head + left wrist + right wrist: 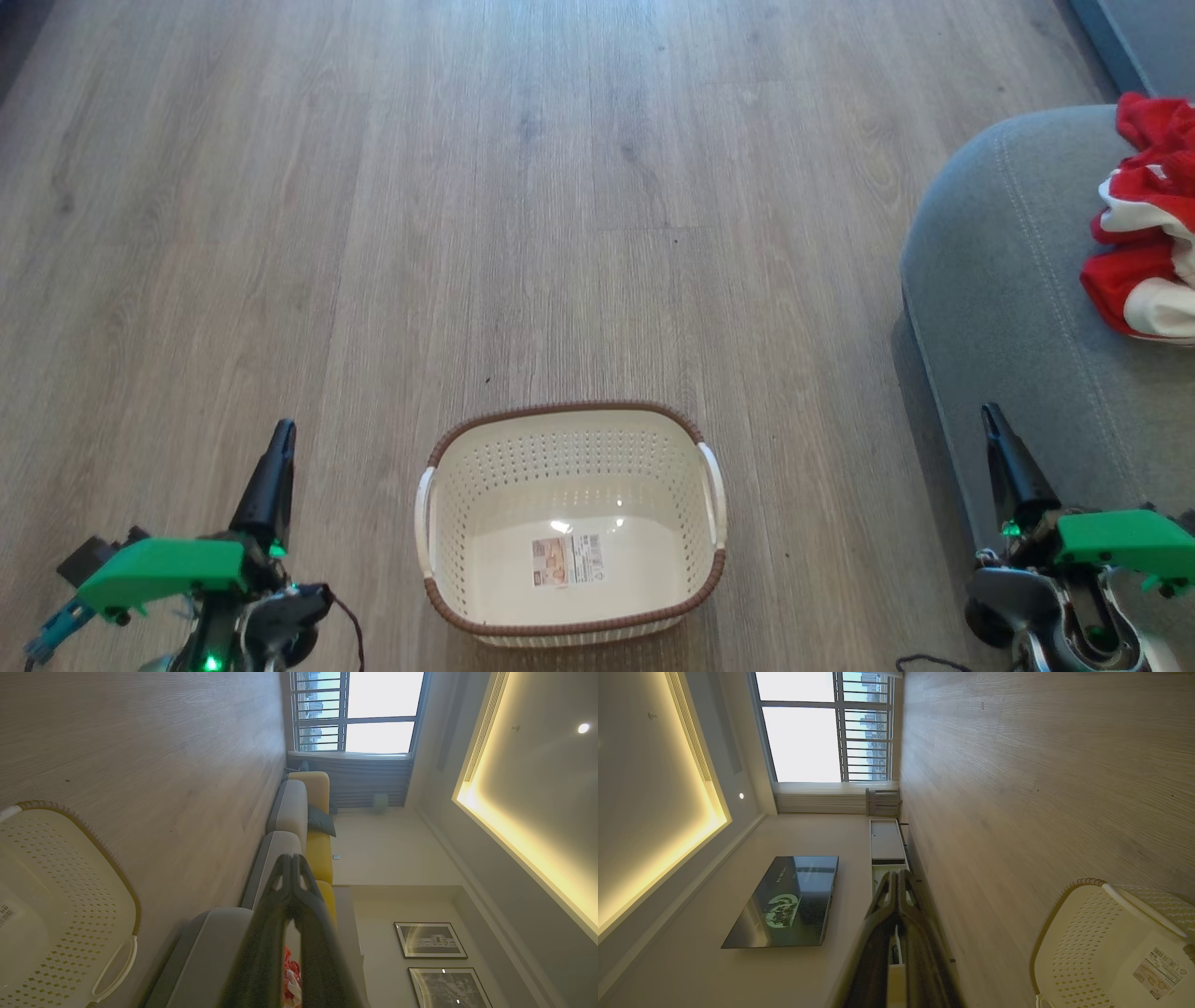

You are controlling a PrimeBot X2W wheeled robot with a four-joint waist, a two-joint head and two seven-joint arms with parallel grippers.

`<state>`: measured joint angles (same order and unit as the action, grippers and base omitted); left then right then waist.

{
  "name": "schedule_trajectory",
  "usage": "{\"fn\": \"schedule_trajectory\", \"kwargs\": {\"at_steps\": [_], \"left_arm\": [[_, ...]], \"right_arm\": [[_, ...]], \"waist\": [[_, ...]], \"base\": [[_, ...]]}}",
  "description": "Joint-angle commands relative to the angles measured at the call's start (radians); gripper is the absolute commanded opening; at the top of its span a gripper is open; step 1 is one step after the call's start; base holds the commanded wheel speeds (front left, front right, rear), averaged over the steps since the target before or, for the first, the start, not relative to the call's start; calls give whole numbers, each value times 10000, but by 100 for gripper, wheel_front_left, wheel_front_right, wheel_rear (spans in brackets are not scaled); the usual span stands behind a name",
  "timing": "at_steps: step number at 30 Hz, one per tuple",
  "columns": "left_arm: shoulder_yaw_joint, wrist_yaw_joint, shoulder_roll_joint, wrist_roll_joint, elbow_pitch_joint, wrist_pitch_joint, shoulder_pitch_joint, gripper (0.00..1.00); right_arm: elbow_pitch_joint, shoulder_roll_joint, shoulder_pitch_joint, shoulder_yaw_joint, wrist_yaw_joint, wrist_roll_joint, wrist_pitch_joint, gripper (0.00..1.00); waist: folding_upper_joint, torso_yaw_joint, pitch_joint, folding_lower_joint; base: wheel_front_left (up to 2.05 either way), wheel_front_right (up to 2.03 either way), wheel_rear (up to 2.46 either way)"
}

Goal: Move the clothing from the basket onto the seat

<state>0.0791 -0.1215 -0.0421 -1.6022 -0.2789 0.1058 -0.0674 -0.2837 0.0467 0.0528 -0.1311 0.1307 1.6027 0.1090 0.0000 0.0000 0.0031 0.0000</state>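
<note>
The basket [569, 467] stands on the floor [467, 187] with nothing in it but the label sticker [567, 560] on its bottom. The clothing [1153, 252] lies in a red-and-white heap on the seat [1008, 299], well apart from the basket. Judging from that, the move looks finished, with nothing visibly left to carry, though part of the heap runs past the picture's edge. The left jaws are pressed together and empty, near the basket's left side. The right jaws are likewise clenched on nothing, near the seat's rounded edge.
</note>
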Motion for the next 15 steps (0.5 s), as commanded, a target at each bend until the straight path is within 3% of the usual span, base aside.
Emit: {"fn": "schedule_trajectory", "kwargs": {"at_steps": [1,15], "left_arm": [[346,-92,-81,-65,337,74,-407,0],[346,-92,-81,-65,338,74,-407,0]], "right_arm": [[389,35,551,174,0,60,41,0],[389,35,551,174,0,60,41,0]], "waist": [[0,0,0,0],[0,0,0,0]], "base": [[0,0,0],[0,0,0]]}}
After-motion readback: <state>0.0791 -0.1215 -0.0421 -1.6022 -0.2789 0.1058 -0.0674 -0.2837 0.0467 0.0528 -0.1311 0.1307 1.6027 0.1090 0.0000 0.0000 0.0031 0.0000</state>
